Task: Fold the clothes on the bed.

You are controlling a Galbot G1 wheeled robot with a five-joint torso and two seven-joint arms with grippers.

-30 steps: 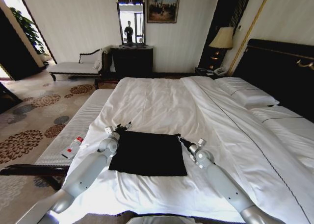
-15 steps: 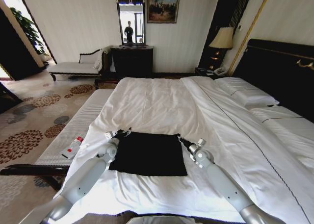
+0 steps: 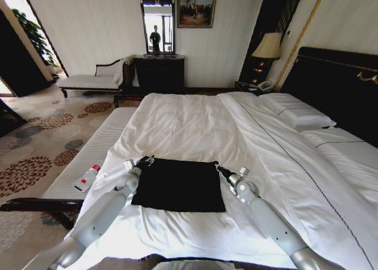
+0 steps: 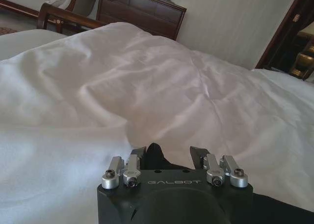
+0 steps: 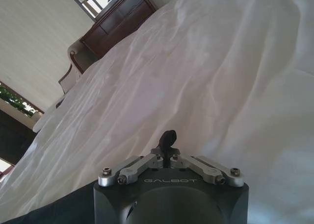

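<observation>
The black T-shirt lies flat as a roughly square folded panel on the white duvet, low in the centre of the head view, on the near part of the bed toward its foot edge. At the shirt's upper left corner sits the left gripper, its arm rising from the lower left of the frame; in the left wrist view the left gripper has its two fingers spread apart, with a small peak of the dark cloth standing in the gap between them, so the fingers are released and nothing is clamped. At the shirt's upper right corner sits the right gripper, its arm coming up from the lower right; in the right wrist view the right gripper has its fingers drawn tight together, and a small dark tab sticks up at the tips (whether that is a pinch of shirt fabric or part of the finger itself cannot be told), while a strip of black cloth shows at the lower left edge of that view. Out from the shirt, white pillows lie at the right under the dark headboard, and a narrow white bench runs along the left side, carrying a small bottle with a red cap.
</observation>
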